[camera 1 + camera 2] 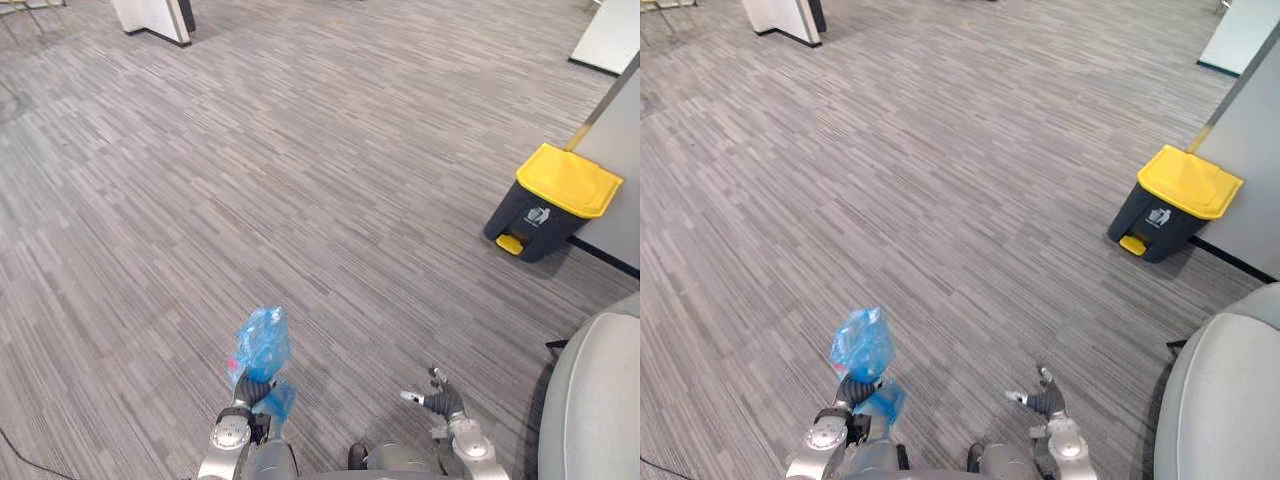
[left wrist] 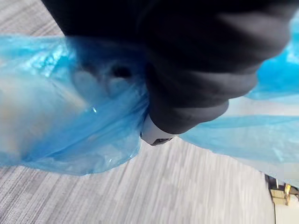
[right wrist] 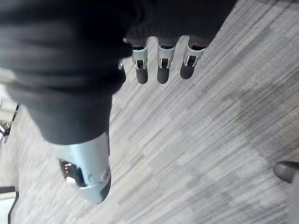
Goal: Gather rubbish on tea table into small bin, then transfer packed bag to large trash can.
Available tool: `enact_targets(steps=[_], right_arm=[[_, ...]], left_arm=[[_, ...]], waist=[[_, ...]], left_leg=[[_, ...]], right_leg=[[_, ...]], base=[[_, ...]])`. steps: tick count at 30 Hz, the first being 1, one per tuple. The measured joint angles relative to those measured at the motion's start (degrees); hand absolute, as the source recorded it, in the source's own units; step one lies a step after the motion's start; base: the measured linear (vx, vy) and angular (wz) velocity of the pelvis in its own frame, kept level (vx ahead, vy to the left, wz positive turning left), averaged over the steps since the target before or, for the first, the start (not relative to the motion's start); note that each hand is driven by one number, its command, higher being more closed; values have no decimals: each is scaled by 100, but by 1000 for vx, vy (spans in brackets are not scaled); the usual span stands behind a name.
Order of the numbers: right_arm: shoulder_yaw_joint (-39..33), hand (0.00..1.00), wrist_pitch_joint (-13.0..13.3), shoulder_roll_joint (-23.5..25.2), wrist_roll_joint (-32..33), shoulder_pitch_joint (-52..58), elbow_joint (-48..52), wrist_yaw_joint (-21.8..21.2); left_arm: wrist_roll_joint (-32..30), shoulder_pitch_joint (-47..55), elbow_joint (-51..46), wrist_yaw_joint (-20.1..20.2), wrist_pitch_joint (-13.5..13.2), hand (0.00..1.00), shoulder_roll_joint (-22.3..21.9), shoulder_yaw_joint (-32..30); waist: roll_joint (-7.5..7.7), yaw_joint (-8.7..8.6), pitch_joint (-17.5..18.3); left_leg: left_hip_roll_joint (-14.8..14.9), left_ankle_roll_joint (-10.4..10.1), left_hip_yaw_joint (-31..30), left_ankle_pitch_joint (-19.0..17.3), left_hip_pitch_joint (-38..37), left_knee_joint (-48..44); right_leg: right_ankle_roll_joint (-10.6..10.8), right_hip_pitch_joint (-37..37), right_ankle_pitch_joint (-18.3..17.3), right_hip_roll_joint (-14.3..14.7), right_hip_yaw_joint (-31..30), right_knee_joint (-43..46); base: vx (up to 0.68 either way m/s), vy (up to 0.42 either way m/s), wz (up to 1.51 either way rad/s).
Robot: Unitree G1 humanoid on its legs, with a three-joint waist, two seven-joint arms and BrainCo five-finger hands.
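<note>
Left hand (image 1: 248, 393) clenched round blue bag (image 1: 262, 340), right hand (image 1: 441, 401) loose-fingered beside it, yellow-lidded bin (image 1: 552, 203) well apart.

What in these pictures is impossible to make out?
- What is in the blue bag in the left hand: left wrist view, cloudy plastic hides it.
- Inside the yellow-lidded bin: eye views, shut lid.
- Grey seat: eye views, cut off by the edge.
</note>
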State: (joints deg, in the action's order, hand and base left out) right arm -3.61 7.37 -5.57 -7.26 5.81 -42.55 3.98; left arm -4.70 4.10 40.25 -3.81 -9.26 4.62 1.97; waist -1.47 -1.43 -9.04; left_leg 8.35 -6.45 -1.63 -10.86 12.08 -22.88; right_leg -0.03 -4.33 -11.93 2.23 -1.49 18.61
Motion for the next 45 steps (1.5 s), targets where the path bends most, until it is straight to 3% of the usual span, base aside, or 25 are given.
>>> enact_targets(steps=[1,3,7,9,11,12,16,17,19,20,21,22,25,27,29,31,33,34,36,38,39,40,41,44,45], right_arm=[[-3,0,-8,0,-1,13,-30,-1],[-1,0,-40,194,-1,228,-104,-40],[4,0,-113,277,2,167,-113,-41],[17,0,-125,285,2,30,-168,-43],[32,0,-125,289,1,-92,-173,-48],[34,0,-124,285,-4,-163,-216,-47],[187,0,-128,206,-13,-468,-391,-42],[195,0,-129,182,-25,-501,-391,-37],[202,0,-119,161,-80,-370,-375,-37],[192,0,-130,61,-84,-318,-415,-35],[173,0,-147,13,-84,-311,-403,-34],[162,0,-147,6,-82,-304,-401,-34],[180,0,-163,-4,-60,-315,-407,-40],[182,0,-163,17,-35,-236,-408,-25],[178,0,-153,0,-2,-344,-388,-13],[126,0,-155,-12,-3,-434,-394,12],[111,0,-159,-9,-6,-492,-412,47],[109,0,-159,4,-10,-535,-456,94],[108,0,-159,-16,-11,-569,-519,103],[120,0,-172,-34,-14,-542,-592,104],[122,0,-173,-33,-21,-536,-592,103],[116,0,-172,-9,-33,-526,-591,102],[110,0,-172,-5,-42,-525,-591,100],[136,0,-175,96,-166,-477,-591,75],[150,0,-175,115,-190,-468,-591,73]], left_arm=[[0,0,19,1,0,100,0,7],[-4,22,91,5,6,100,76,18],[-3,133,84,10,8,100,137,16],[6,236,66,6,12,100,184,11],[12,318,66,0,28,100,290,5],[22,332,66,-1,33,100,305,6],[69,253,69,-9,59,100,485,-39],[69,209,75,-8,77,100,490,-33],[68,204,78,-4,67,100,607,-23],[65,149,160,-11,84,100,509,-38],[65,141,178,-1,86,100,461,-28],[65,129,178,1,82,100,451,-30],[64,62,183,13,97,100,384,-34],[66,207,175,25,101,100,255,-36],[67,257,74,80,104,100,198,-31],[68,220,-15,111,102,100,183,-43],[69,189,-43,112,99,100,169,-53],[72,166,-44,112,94,100,115,-113],[80,146,-43,109,79,100,51,-177],[145,152,-40,106,63,100,4,-234],[171,157,-43,106,62,100,4,-243],[180,125,-41,104,63,100,13,-260],[181,119,-39,102,65,100,6,-252],[182,153,-37,78,121,100,92,-206],[183,187,-35,52,136,100,140,-203]], waist=[[-14,16,2],[223,58,122],[388,59,153],[450,88,134],[457,62,138],[374,63,112],[263,-73,44],[193,-113,0],[378,-113,34],[306,-108,15],[179,-121,64],[155,-159,64],[-5,-144,-53],[50,-28,-111],[133,24,-140],[150,163,-166],[202,250,-208],[237,241,-233],[212,263,-242],[165,381,-211],[188,412,-196],[335,408,-166],[366,401,-153],[411,344,-166],[408,331,-169]], left_leg=[[-13,24,3,145,-15,-11],[-247,187,358,60,-149,56],[-514,481,1014,-204,-328,137],[-592,559,1447,-184,-699,421],[-610,598,1819,-182,-1168,778],[-555,601,1973,-170,-1362,986],[-184,435,2245,-151,-1674,1326],[-27,352,2303,-144,-1822,1424],[-133,89,2341,-199,-2195,1575],[-56,-116,2318,-336,-2383,1616],[66,-224,2313,-284,-2397,1567],[86,-268,2264,-260,-2358,1420],[759,-520,1854,-170,-1245,-1183],[1000,-322,1684,-289,-763,-2985],[877,-131,1704,-398,-277,-3178],[704,66,1664,-511,206,-2622],[405,110,1562,-515,446,-1562],[86,64,1461,-398,518,-348],[-52,86,1385,-158,530,355],[-149,359,1294,566,427,656],[-195,470,1303,658,420,576],[-425,705,1385,459,385,363],[-515,748,1442,354,324,366],[-925,1027,1602,-38,-405,438],[-961,1080,1596,-119,-559,418]], right_leg=[[49,-2,-46,2,-57,67],[281,-125,-248,-265,-428,315],[521,-467,-405,-578,-865,744],[582,-689,-371,-809,-529,1192],[531,-810,-317,-1192,673,1525],[457,-831,-353,-1257,1231,1516],[281,-1282,-496,-1145,2467,1509],[131,-1473,-378,-1035,2726,1319],[-162,-1495,625,-967,2683,448],[-445,-1481,710,-961,2657,733],[-408,-1521,436,-906,2680,908],[-438,-1515,285,-879,2677,912],[-520,-1035,211,-439,2621,333],[-582,-164,217,-106,2336,-236],[-603,219,204,-26,2049,-569],[-586,397,232,31,1746,-780],[-533,631,244,12,1490,-976],[-391,850,233,-59,1278,-1185],[-276,968,189,-81,1136,-1280],[33,1139,-63,-134,819,-1262],[107,1165,-165,-186,737,-1191],[341,1063,-515,-488,634,-659],[495,868,-624,-624,610,-167],[910,-256,-484,-1272,600,3053],[863,-400,-505,-1342,628,3486]], base=[[118,299,-78],[128,221,-53],[111,209,-74],[126,128,-93],[169,65,-86],[172,28,-76],[218,-71,-48],[291,-124,-34],[341,-144,-25],[384,-175,-9],[382,-193,-2],[442,-296,-9],[369,-258,-23],[377,-173,-69],[334,-105,-79],[278,-6,-87],[314,80,-72],[342,114,-62],[343,174,-58],[450,302,-74],[443,283,-57],[368,215,-28],[546,325,-16],[471,229,1],[490,144,15]])
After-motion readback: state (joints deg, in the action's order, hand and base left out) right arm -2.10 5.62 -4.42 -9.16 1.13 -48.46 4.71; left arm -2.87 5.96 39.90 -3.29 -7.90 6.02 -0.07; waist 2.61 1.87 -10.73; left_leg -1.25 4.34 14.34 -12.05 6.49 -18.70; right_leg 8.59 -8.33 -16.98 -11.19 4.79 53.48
